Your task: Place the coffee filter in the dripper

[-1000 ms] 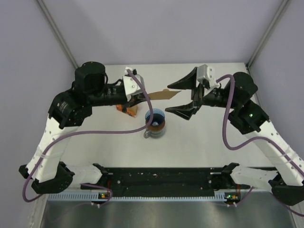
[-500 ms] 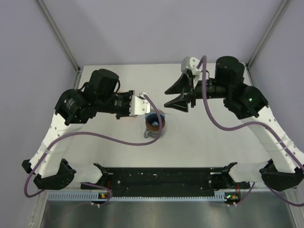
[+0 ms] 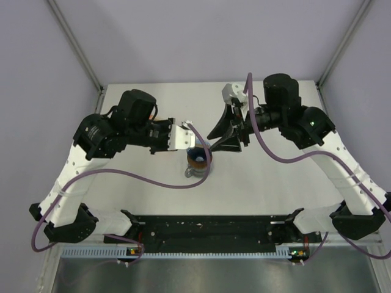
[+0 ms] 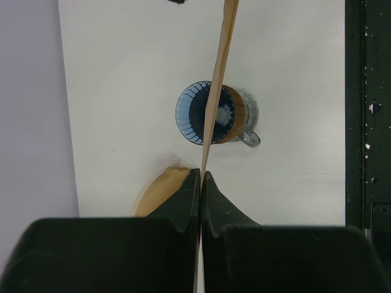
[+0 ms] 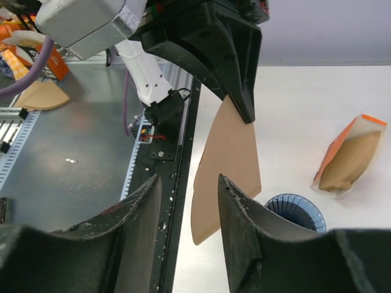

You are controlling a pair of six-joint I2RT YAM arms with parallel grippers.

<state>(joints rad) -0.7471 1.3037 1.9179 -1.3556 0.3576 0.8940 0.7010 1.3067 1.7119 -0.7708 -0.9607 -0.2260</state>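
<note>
The coffee filter point(image 4: 217, 91) is a thin tan paper sheet, seen edge-on in the left wrist view. It hangs over the blue ribbed dripper point(image 4: 190, 113). My left gripper point(image 4: 200, 174) is shut on the filter's edge, just left of the dripper point(image 3: 197, 155) in the top view. The right wrist view shows the flat filter point(image 5: 227, 165) hanging from the left fingers, above and left of the dripper point(image 5: 294, 210). My right gripper point(image 5: 188, 183) is open, its jaws apart just short of the filter's lower edge. It sits at the dripper's upper right point(image 3: 213, 141).
The dripper sits on a glass jug with a brown ring point(image 4: 236, 116) and a handle point(image 4: 251, 139). The orange-and-white filter pack point(image 5: 348, 155) lies on the white table beyond the dripper, partly behind my left finger point(image 4: 160, 192). A black rail point(image 3: 208, 229) runs along the near edge.
My left gripper has swung the filter from level and lowered to hanging over the dripper. My right gripper has moved left and closer to the filter, still open.
</note>
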